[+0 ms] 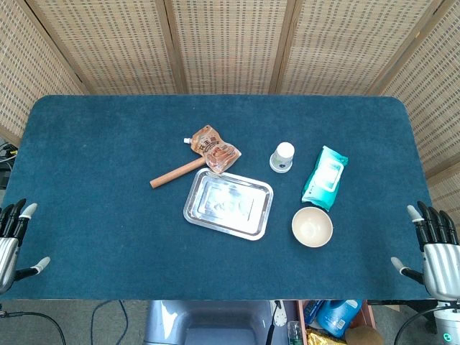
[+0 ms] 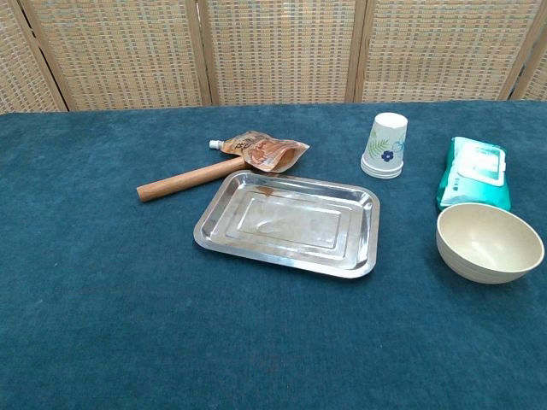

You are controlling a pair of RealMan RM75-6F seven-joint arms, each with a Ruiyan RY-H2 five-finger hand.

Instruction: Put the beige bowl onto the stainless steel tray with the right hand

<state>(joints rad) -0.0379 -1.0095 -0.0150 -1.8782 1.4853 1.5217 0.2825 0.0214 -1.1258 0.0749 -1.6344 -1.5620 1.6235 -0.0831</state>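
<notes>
**Head view: bowl untouched, both robot hands idle at the surface's near corners**

Head view shows the right robot hand (image 1: pixel 437 255) at the near right edge of the surface (image 1: pixel 108 144), fingers spread apart and holding nothing. It sits well apart from everything on the cloth. The left robot hand (image 1: pixel 13 241) is at the opposite near corner, fingers likewise apart and empty. Neither hand appears in the chest view.

Nearest the right robot hand is the beige bowl (image 1: pixel 312 227), standing upright and empty on the blue cloth, just beside the stainless steel tray (image 1: pixel 228 203) but not touching it; a strip of cloth shows between them in both views. The tray lies flat with nothing in it.

Behind the bowl lies a teal pack of wet wipes (image 1: pixel 325 177), near it or perhaps touching. Left of the pack stands an upturned paper cup (image 1: pixel 282 157). Behind the tray's far edge are a brown pouch (image 1: pixel 213 149) and a wooden rolling pin (image 1: pixel 177 172), both close to the rim.

By my reading, the task has not begun: reaching, grasping, lifting and placing the bowl on the tray all remain.
</notes>
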